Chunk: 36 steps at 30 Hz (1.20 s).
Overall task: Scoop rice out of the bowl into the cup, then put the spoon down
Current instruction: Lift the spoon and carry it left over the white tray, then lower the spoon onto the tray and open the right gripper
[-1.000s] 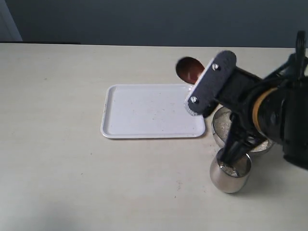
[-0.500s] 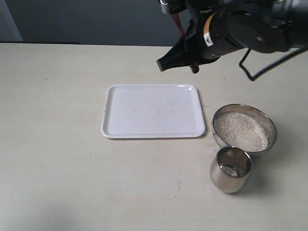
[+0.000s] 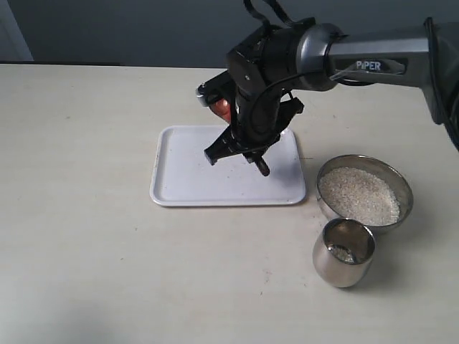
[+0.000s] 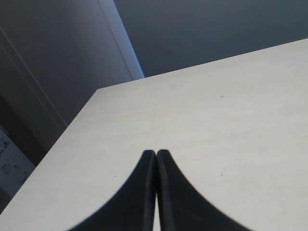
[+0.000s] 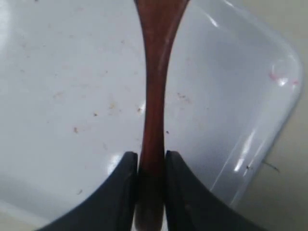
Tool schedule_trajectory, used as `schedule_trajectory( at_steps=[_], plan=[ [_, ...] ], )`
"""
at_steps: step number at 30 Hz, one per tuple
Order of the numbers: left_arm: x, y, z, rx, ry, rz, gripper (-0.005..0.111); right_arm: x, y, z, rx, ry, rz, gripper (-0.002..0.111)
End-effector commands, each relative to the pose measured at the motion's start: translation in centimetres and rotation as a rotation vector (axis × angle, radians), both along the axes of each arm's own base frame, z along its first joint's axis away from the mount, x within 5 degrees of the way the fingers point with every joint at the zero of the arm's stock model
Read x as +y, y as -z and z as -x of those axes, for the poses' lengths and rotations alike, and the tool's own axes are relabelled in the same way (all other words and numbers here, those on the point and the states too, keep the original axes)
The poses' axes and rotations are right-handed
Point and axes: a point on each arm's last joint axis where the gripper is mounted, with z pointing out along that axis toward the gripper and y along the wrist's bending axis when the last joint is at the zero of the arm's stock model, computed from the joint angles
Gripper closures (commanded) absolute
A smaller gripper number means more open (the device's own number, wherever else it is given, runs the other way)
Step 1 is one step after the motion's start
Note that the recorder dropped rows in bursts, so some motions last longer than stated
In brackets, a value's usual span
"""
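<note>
Pinching spoon (image 5: 155, 86) — right gripper (image 5: 151, 159) over tray (image 5: 62, 62).

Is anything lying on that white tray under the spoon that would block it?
Nothing visible does. The right gripper holds the spoon over the white tray, whose surface beneath shows only faint specks.

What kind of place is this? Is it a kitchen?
Probably a robot test room, not a kitchen: a robot arm works over a plain table holding a tray, bowl and cup, against a dark wall.
</note>
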Motion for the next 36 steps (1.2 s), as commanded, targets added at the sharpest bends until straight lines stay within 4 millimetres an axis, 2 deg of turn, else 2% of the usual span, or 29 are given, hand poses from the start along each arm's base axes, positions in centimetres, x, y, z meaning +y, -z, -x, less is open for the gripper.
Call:
schedule_trajectory(
  at_steps=[1,4,14,21,29,33,36],
  plan=[
    [-0.1,-0.2,0.0,-0.019,0.013,0.008,0.106,0.3,0.8,0.1,0.067,-0.045,-0.006,0.109],
    [-0.1,-0.2,0.0,-0.019,0.013,0.008,0.106,0.3,1.7,0.1,0.092,-0.043,0.014,0.109],
    [-0.1,-0.2,0.0,-0.019,0.013,0.008,0.106,0.2,3.0,-0.1,0.086,-0.059,0.049,0.108],
    [-0.1,-0.2,0.0,-0.019,0.013,0.008,0.106,-0.1,3.2,-0.4,0.057,-0.087,0.098,0.079],
    [-0.1,-0.2,0.0,-0.019,0.013,0.008,0.106,-0.1,3.2,-0.5,0.046,-0.091,0.106,0.078],
    [-0.1,-0.2,0.0,-0.019,0.013,0.008,0.106,-0.4,1.7,-0.8,-0.006,-0.061,0.108,0.078],
    [-0.1,-0.2,0.0,-0.019,0.013,0.008,0.106,-0.7,-1.2,-0.7,-0.064,-0.009,0.065,0.08]
  ],
)
